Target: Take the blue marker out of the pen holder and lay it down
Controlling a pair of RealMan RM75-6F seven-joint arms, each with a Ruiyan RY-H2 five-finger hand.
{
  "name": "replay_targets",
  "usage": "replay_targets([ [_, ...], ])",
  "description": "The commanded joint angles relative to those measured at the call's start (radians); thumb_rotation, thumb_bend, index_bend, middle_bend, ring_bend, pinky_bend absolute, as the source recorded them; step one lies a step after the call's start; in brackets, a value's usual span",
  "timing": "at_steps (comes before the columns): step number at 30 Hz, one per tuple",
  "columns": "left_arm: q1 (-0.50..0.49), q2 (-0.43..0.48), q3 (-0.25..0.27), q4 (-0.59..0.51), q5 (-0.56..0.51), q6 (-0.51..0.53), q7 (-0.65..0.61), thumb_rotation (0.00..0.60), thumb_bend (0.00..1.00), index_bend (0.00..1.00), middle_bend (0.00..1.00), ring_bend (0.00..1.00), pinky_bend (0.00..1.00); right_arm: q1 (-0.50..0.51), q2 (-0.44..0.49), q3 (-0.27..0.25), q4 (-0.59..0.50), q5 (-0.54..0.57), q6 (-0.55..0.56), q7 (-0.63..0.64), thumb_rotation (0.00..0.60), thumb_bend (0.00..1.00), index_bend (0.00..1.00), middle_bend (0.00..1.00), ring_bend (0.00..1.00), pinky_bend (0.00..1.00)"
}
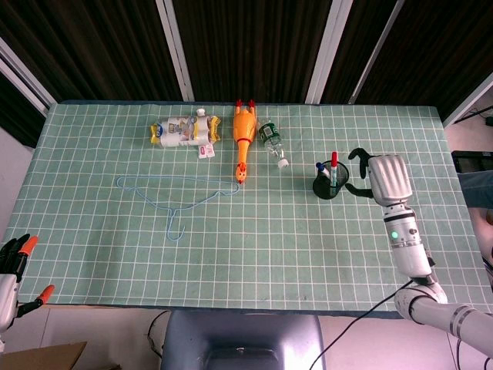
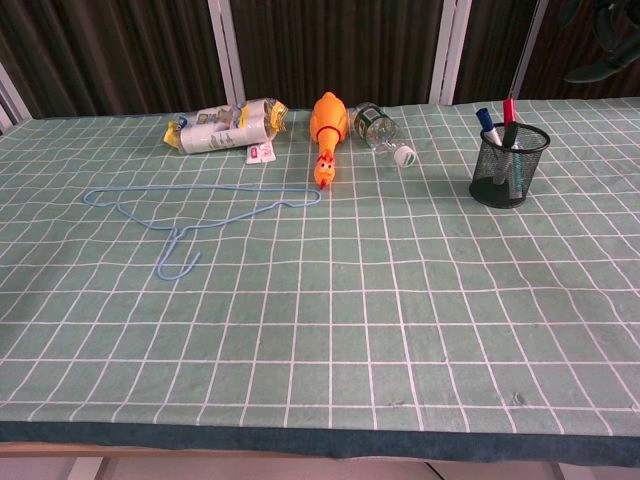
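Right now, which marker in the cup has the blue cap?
The blue marker, leaning on the left side of the pen holder. The red marker stands beside it on its right.
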Motion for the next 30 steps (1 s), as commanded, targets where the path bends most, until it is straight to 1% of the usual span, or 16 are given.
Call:
replay_targets([
  [1,-0.001,0.001,0.000,-0.001,0.000,-0.002,-0.001,0.600,0.20,0.10,0.05,0.04,0.27,0.040,-0.030,0.028,0.036,0.071,-0.058,-0.006,0.600,0.30,0.59,0.93,1.00,1.00],
  [4,-0.001,0.002,-0.001,0.000,0.000,-0.005,-0.005,0.600,0.20,0.11,0.05,0.04,0.27,0.068,-0.043,0.042,0.061,0.130,-0.097,-0.020,0.600,0.30,0.60,0.98,1.00,1.00],
  [6,-0.003,0.003,-0.001,-0.001,-0.001,-0.009,-0.006,0.600,0.20,0.11,0.05,0.04,0.27,0.089,-0.054,0.052,0.078,0.174,-0.122,-0.037,0.600,0.32,0.60,1.00,1.00,1.00],
  [10,-0.006,0.005,-0.001,-0.002,0.000,-0.016,-0.007,0.600,0.20,0.11,0.05,0.04,0.27,0.131,-0.079,0.067,0.114,0.249,-0.163,-0.067,0.600,0.43,0.60,1.00,1.00,1.00],
  [11,-0.007,0.005,-0.001,-0.002,0.000,-0.017,-0.008,0.600,0.20,0.11,0.05,0.04,0.27,0.140,-0.085,0.069,0.123,0.265,-0.170,-0.073,0.600,0.44,0.60,1.00,1.00,1.00],
  [19,-0.009,0.009,-0.001,-0.002,-0.001,-0.025,-0.020,0.600,0.20,0.11,0.05,0.04,0.27,0.204,-0.132,0.077,0.164,0.416,-0.221,-0.146,0.600,0.45,0.59,1.00,1.00,1.00],
  [30,-0.006,0.016,-0.001,-0.001,-0.003,-0.025,-0.040,0.600,0.20,0.11,0.05,0.04,0.27,0.290,-0.174,0.061,0.169,0.613,-0.185,-0.362,0.600,0.45,0.59,1.00,1.00,1.00],
])
